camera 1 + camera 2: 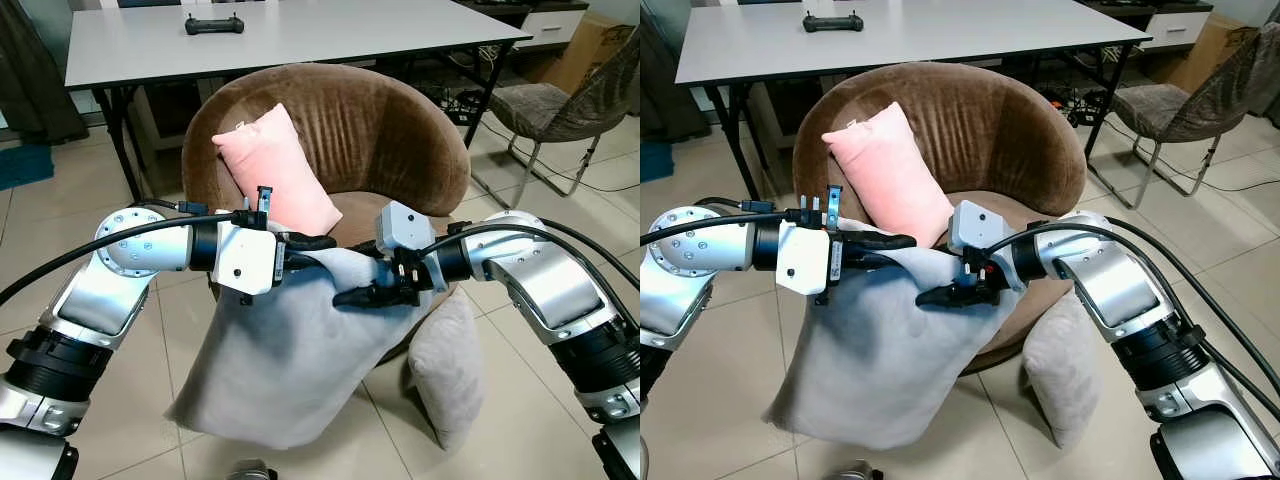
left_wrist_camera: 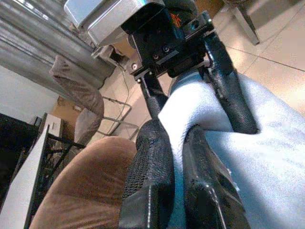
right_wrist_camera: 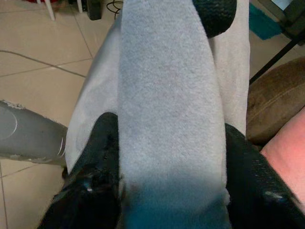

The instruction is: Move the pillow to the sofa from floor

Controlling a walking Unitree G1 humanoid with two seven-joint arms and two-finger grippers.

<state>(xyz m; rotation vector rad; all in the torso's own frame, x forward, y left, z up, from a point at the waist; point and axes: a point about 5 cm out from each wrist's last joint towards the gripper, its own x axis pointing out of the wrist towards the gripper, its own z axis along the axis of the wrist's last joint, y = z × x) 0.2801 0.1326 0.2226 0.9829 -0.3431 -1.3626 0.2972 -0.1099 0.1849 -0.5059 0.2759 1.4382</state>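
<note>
Grey fleece is pinched in both grippers: the left gripper [image 1: 312, 243] has its fingers closed narrow on a fold, and the right gripper has its fingers wide apart on a broad part, at the top edge of the grey pillow [image 1: 285, 370], which hangs free above the floor [image 1: 150, 370], just in front of the sofa [image 1: 385, 135].

The risk, as I judge it, is the thin left hold. Only a small fold of soft cloth sits between the left gripper's fingers, so the weight of the hanging pillow could pull it out, mostly on a quick lift.

A pink pillow [image 1: 280, 170] already leans on the seat and may block the place. A second grey pillow [image 1: 448, 365] stands on the tiles against the sofa base. Behind are a white table [image 1: 300, 35] and a chair [image 1: 555, 105].
</note>
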